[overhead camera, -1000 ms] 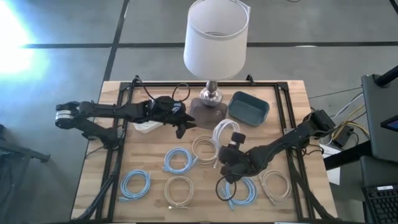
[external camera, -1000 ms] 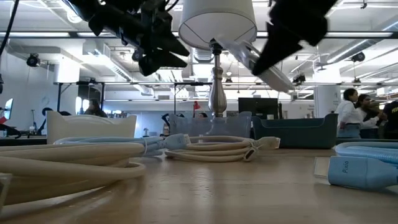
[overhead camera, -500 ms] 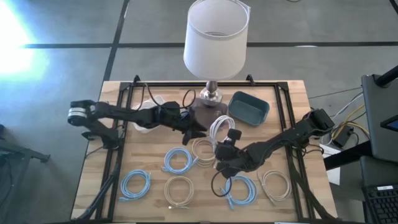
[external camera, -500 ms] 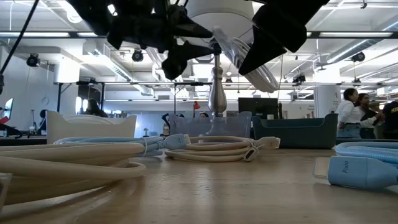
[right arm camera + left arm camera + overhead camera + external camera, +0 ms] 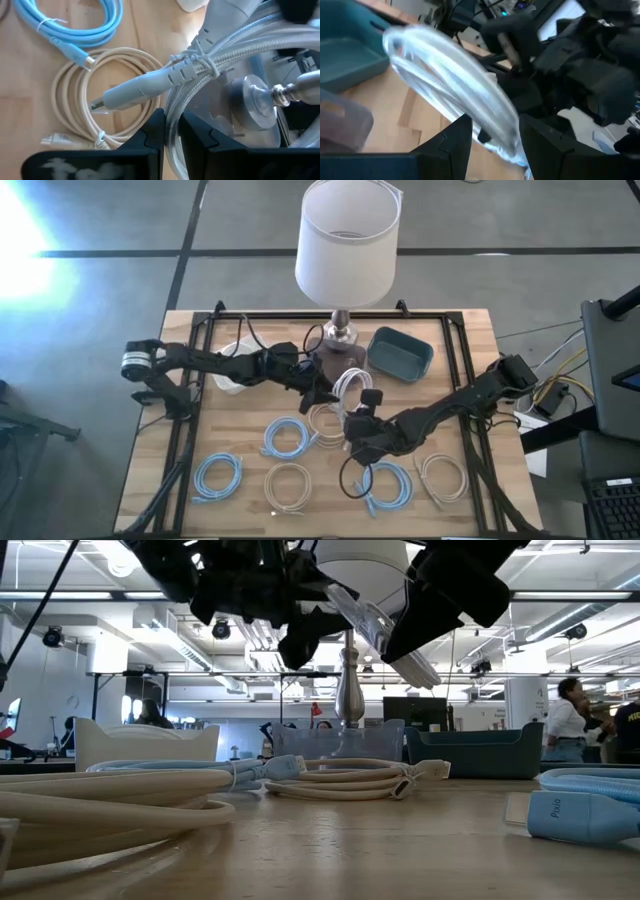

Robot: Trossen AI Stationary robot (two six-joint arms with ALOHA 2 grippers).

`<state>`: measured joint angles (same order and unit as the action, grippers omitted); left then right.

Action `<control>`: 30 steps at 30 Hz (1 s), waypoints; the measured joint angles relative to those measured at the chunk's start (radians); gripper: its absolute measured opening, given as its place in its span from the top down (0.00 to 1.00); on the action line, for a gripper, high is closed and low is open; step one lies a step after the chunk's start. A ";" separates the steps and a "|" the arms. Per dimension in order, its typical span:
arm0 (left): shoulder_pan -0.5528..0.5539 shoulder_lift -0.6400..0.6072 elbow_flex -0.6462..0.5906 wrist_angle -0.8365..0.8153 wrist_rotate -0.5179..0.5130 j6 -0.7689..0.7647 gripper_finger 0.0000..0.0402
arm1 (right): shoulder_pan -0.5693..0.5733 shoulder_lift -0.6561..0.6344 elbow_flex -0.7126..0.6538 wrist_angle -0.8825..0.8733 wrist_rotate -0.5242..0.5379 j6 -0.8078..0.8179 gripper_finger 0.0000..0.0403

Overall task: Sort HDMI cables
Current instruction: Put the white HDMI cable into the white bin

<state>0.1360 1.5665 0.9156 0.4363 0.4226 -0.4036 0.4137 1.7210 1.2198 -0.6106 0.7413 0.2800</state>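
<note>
A white HDMI cable coil hangs in the air in front of the lamp base. My right gripper is shut on it. My left gripper is open beside it, and in the left wrist view its fingers stand on either side of the coil's rim. On the table lie three light blue coils and three beige coils. In the low view the white coil slants between both dark grippers. My right gripper pinches the white coil's bundled strands between its two fingers, close to the tie and the plug. The coil is lifted clear of the table and sticks out tilted beyond the fingers. My left gripper: whether its fingers touch the coil's rim, I cannot tell.
A table lamp with a white shade stands at the far middle, its metal base just behind the grippers. A teal bin sits to the right of the base, a white bin to the left. A black frame borders the work area.
My left gripper has moved toward the table's right and a little nearer, up to the white coil, until its open fingers stand around the rim. My right gripper has carried the coil slightly toward the left, still shut on it.
</note>
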 joint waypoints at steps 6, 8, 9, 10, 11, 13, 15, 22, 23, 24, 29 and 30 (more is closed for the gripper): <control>-0.002 0.000 0.012 0.000 0.012 0.039 0.58 | -0.003 -0.001 0.000 0.001 -0.012 -0.006 0.91; -0.002 0.000 0.013 -0.003 0.012 0.040 0.58 | -0.003 -0.001 0.000 0.004 -0.012 -0.006 0.91; -0.002 0.000 0.013 -0.005 0.012 0.040 0.59 | -0.003 -0.001 0.000 0.005 -0.013 -0.006 0.91; -0.002 0.001 0.013 -0.006 0.011 0.040 0.59 | -0.003 -0.001 -0.001 0.006 -0.013 -0.006 0.91; -0.002 0.003 0.013 -0.006 0.011 0.041 0.60 | -0.003 -0.001 -0.001 0.009 -0.014 -0.006 0.91; -0.002 0.004 0.013 -0.016 0.010 0.041 0.63 | -0.002 -0.001 -0.001 0.017 -0.019 -0.004 0.91; -0.002 0.004 0.014 -0.028 0.011 0.042 0.69 | -0.002 -0.001 -0.001 0.018 -0.022 0.000 0.90; -0.001 0.002 0.015 -0.073 0.017 0.063 0.92 | -0.003 0.000 -0.003 0.016 -0.023 0.030 0.82; -0.001 0.002 0.015 -0.077 0.015 0.068 0.94 | -0.003 0.000 -0.003 0.018 -0.022 0.041 0.80; -0.001 0.002 0.015 -0.080 0.014 0.070 0.95 | -0.002 0.000 -0.003 0.023 -0.021 0.053 0.79; 0.000 0.002 0.015 -0.103 0.004 0.070 0.95 | 0.002 0.000 -0.002 0.027 -0.039 0.072 0.70; 0.000 0.002 0.015 -0.115 -0.002 0.070 0.95 | 0.007 0.000 0.000 0.027 -0.039 0.071 0.68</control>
<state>0.1363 1.5684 0.9310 0.3210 0.4207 -0.3336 0.4208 1.7214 1.2196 -0.5839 0.7018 0.3511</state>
